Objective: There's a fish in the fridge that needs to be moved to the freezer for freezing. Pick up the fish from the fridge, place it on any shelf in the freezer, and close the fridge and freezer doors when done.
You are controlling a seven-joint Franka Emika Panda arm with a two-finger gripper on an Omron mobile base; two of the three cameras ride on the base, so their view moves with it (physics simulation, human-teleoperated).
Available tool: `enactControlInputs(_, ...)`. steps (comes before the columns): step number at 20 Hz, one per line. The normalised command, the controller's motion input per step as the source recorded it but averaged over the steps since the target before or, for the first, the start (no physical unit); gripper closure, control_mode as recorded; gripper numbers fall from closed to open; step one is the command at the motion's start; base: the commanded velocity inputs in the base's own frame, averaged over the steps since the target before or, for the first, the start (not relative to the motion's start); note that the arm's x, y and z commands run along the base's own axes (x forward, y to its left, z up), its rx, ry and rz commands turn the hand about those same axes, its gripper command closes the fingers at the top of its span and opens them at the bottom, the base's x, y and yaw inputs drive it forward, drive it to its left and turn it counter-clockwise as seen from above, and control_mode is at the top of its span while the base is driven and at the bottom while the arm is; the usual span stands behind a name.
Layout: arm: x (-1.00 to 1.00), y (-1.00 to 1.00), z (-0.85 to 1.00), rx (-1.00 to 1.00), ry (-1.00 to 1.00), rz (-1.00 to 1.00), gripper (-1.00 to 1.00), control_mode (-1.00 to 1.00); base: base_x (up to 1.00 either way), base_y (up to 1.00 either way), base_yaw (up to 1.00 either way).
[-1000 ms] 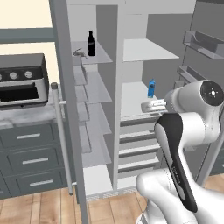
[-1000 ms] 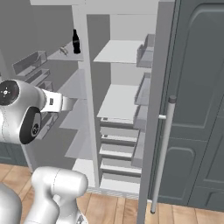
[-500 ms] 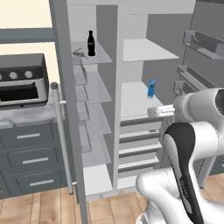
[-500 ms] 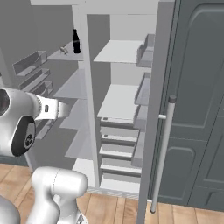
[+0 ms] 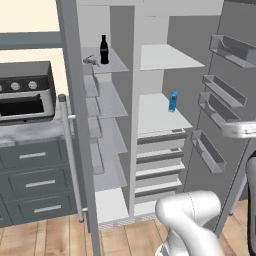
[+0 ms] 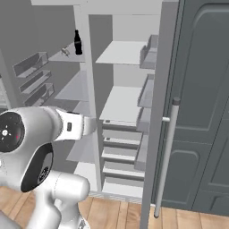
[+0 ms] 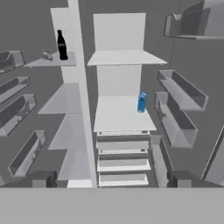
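Arm: swung right, out past the fridge point(image 5: 162, 120) front.
Hand point(image 7: 111, 179): open, empty.
Fish point(image 7: 47, 56): slim, grey, beside glossy black bottle point(image 7: 61, 45).

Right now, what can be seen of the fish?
The fish is small, slim and grey-silver, and too small to show fins or an eye. It lies flat on the top shelf of the narrow compartment, near the shelf's front edge, on the side away from the wide compartment. The bottle stands upright close beside it, seemingly with a small gap between them. Only the shelf touches the fish; nothing holds it. The doors stand open.
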Motion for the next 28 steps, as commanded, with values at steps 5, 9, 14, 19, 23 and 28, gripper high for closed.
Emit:
enactControlInputs(5,0.0,-0.98,-0.32,0.0,-0.3,0.0,-1.0,-1.0,0.0,0.0,0.0)
enactControlInputs(9,-0.18,-0.96,-0.34,0.0,-0.21,0.0,-1.0,-1.0,0.0,0.0,0.0)
enactControlInputs(14,-0.03,-0.88,-0.57,-0.01,-0.21,-0.02,-1.0,-1.0,0.0,0.0,0.0)
enactControlInputs(19,0.13,-0.97,-0.43,0.0,-0.03,-0.07,-1.0,-1.0,0.0,0.0,0.0)
enactControlInputs(23,0.26,-0.81,-0.53,0.0,-0.16,-0.01,-1.0,-1.0,0.0,0.0,0.0)
enactControlInputs(28,0.37,-0.71,-0.44,0.0,-0.23,0.01,-1.0,-1.0,0.0,0.0,0.0)
